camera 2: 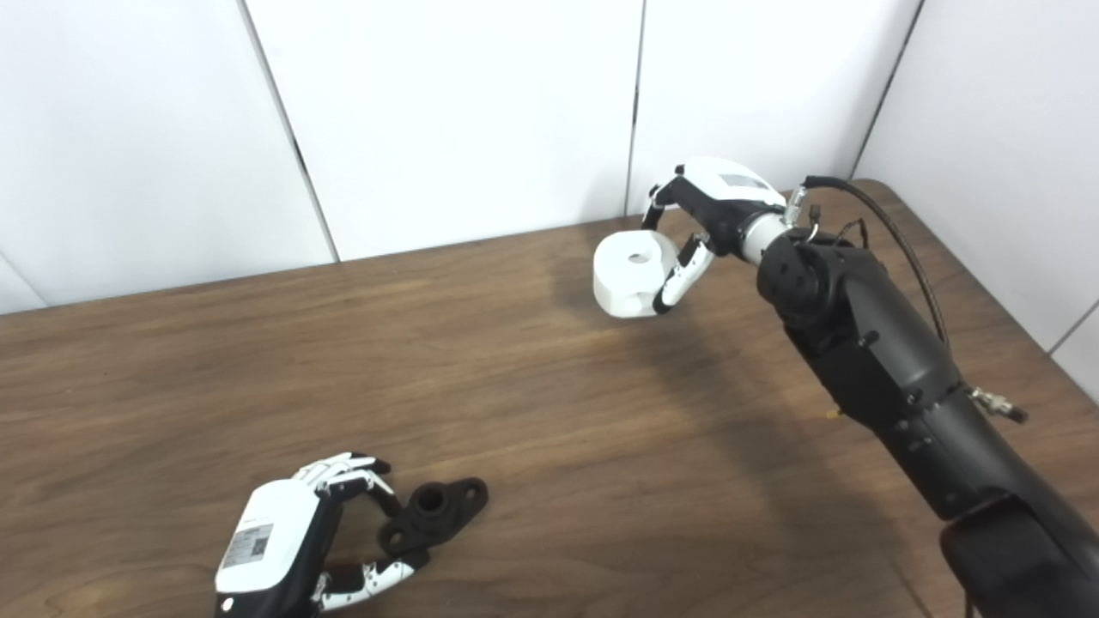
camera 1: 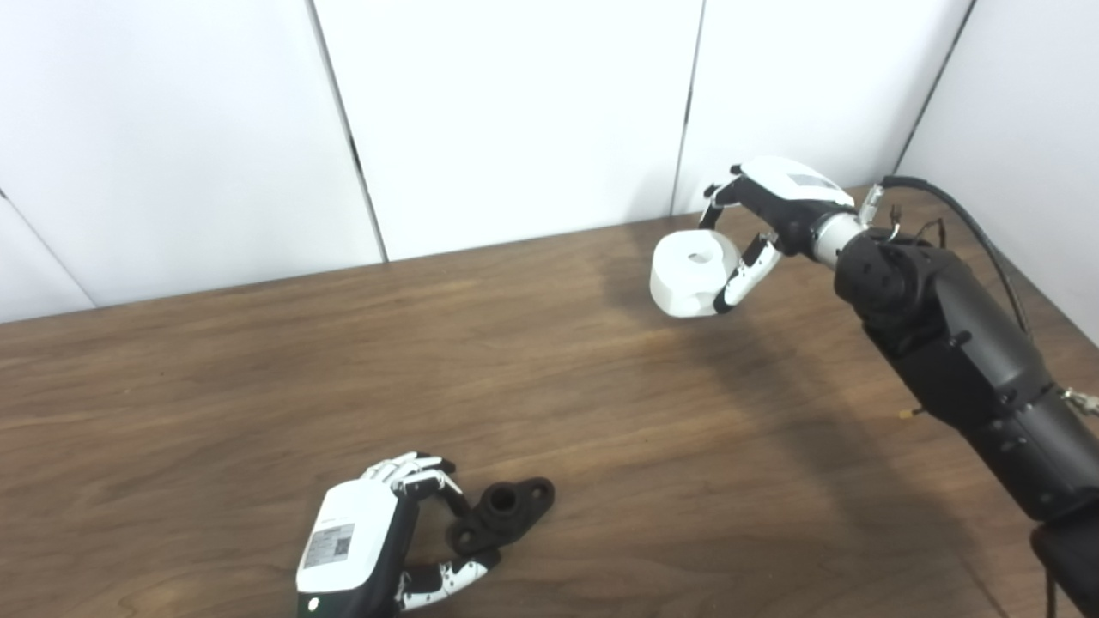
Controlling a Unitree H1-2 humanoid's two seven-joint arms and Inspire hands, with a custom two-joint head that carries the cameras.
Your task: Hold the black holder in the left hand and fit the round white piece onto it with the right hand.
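The black holder (camera 1: 508, 508), a flat flange with a raised hub and a hole at each end, lies on the wooden table near the front. My left hand (camera 1: 369, 532) comes in beside it, with fingers over its near end and thumb under, shut on that end. Far off at the back right, my right hand (camera 1: 773, 210) is shut on the round white piece (camera 1: 689, 271), a thick white ring with a centre hole facing up. The piece is held by its right side, close to the table top; whether it touches the table I cannot tell.
The brown wooden table (camera 1: 258, 386) is backed by white wall panels (camera 1: 515, 112). My right forearm (camera 1: 953, 343) crosses the table's right side with a black cable (camera 1: 979, 232) looping over it. The table's right edge (camera 2: 987, 283) runs close to the arm.
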